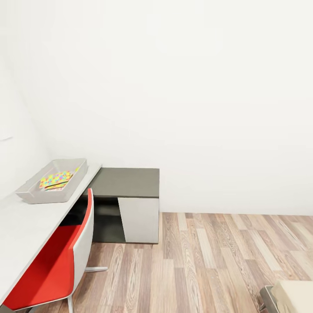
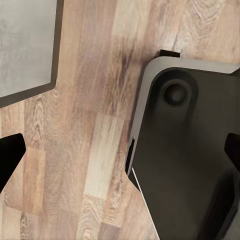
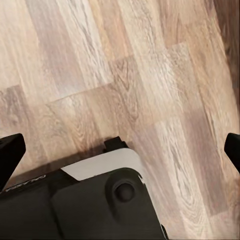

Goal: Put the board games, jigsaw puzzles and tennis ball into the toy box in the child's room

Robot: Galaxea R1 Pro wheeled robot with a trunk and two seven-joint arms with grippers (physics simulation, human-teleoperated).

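The toy box (image 1: pixel 30 196), a shallow light grey tray, stands on the pale table (image 1: pixel 21 230) at the left of the head view. A jigsaw puzzle (image 1: pixel 55 179) with a coloured piece pattern lies inside it. The left gripper (image 2: pixel 120 155) hangs over the wood floor with its dark fingertips (image 2: pixel 10 162) far apart and nothing between them. The right gripper (image 3: pixel 121 152) is likewise open over the floor and holds nothing. Board games and the tennis ball are out of view.
A red chair (image 1: pixel 52 269) is pushed against the table. The lower dark grey cabinet (image 1: pixel 126 182) joins the table's far end at the white wall. A beige bed corner (image 1: pixel 295 295) shows at the bottom right. The robot's dark base (image 2: pixel 190 165) (image 3: pixel 90 210) lies below both grippers.
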